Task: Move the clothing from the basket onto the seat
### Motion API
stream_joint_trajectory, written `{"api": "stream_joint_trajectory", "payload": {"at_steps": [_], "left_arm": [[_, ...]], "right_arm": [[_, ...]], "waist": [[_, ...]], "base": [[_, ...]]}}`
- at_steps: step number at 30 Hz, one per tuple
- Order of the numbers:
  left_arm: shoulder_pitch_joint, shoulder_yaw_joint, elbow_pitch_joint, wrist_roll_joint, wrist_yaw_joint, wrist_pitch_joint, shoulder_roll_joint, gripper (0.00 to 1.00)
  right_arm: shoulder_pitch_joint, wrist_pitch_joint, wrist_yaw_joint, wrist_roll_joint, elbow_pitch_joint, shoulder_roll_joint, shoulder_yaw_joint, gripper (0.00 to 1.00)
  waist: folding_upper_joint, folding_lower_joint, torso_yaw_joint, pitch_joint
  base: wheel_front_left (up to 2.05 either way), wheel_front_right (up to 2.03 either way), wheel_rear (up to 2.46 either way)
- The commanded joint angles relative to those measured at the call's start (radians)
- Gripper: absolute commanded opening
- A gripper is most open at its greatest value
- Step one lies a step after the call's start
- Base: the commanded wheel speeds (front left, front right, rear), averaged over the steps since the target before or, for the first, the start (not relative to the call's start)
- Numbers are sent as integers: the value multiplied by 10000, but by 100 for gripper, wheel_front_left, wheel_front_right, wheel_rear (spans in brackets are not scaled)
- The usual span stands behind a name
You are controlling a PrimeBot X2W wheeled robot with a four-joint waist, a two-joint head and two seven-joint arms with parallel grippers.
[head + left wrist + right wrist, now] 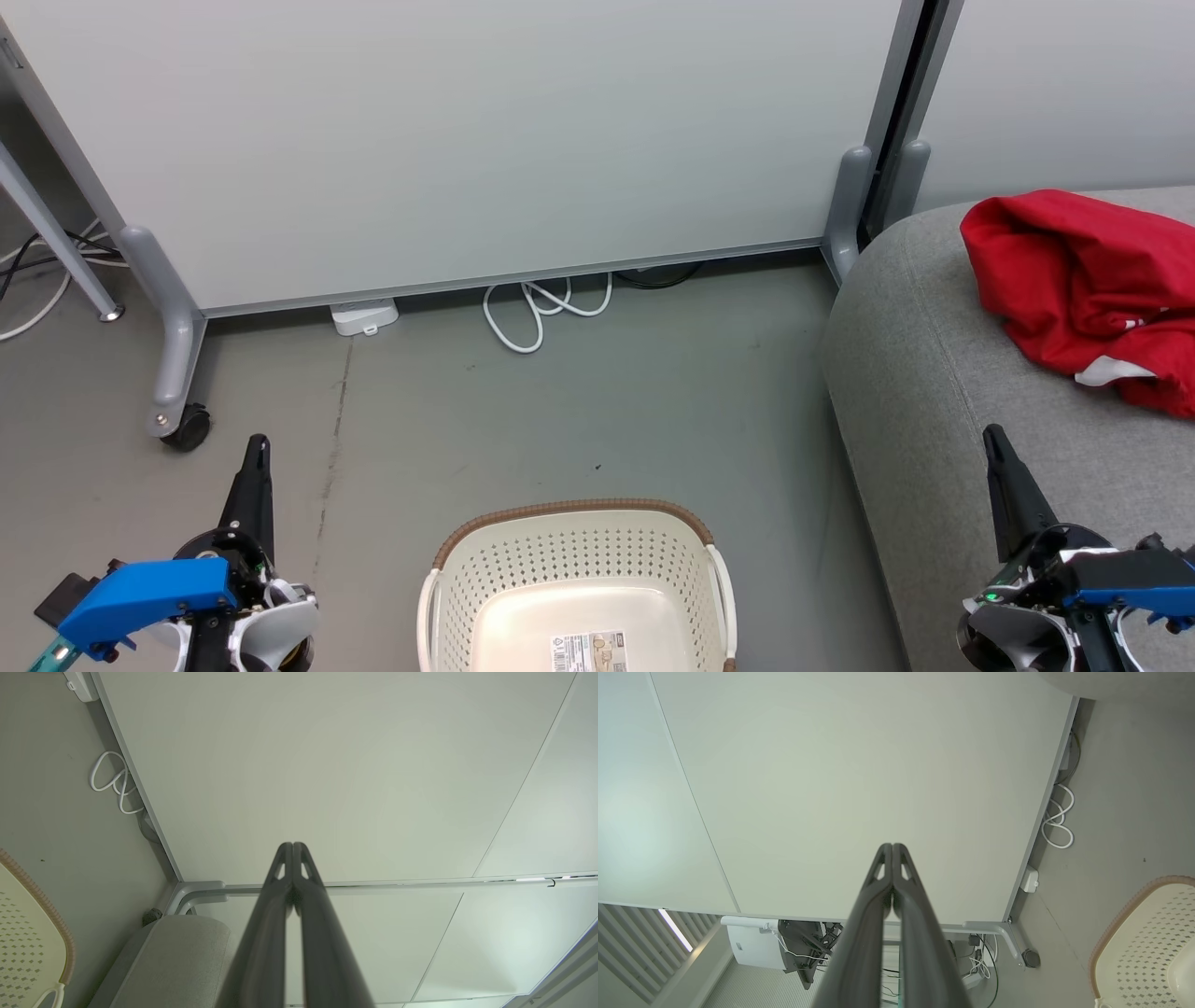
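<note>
In the head view, the left gripper (259, 441) stands at 8 o'clock over the grey floor (579, 411). Its two dark fingers are pressed together to a single point and have hold of nothing. The left wrist view confirms this: the tips meet with no gap (292, 845) against the pale partition panel (467, 140). At 9 o'clock from that gripper's tip sits the caster wheel (191, 429) of the panel's grey foot. Further along the panel's lower edge, left of centre in the head view, a small white box (364, 317) lies on the floor. A looped white cable (537, 313) lies at 12 o'clock.

The basket (574, 509) sits on the floor at 6 o'clock, cut off by the bottom edge. Its brown rim and perforated walls show, and the barcode sticker (588, 651) on its bottom is uncovered.

The seat (915, 373) takes up the side from 2 to 5 o'clock, just beside the basket but not touching it. The clothing (1074, 271) lies crumpled on top of the seat at about 2 o'clock, well apart from the basket, with a patch of white trim (1111, 371) at its lower edge.

The right gripper (991, 431) hovers at 4 o'clock above the seat's front part, at 7 o'clock from the clothing and clear of it. Its fingers are likewise closed tip to tip and grasp nothing, as the right wrist view shows (893, 845).
</note>
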Motion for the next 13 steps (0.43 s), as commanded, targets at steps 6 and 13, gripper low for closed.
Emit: {"api": "stream_joint_trajectory", "payload": {"at_steps": [6, 13], "left_arm": [[-96, 23, -32, -22, -90, 38, -13, 0], [-96, 23, -33, -22, -91, 37, -13, 0]], "right_arm": [[-134, 23, 7, 27, 12, -55, -13, 0], [-134, 23, 7, 28, 12, -55, -13, 0]], "waist": [[0, 0, 1, 0], [0, 0, 1, 0]], "base": [[0, 0, 0], [0, 0, 0]]}}
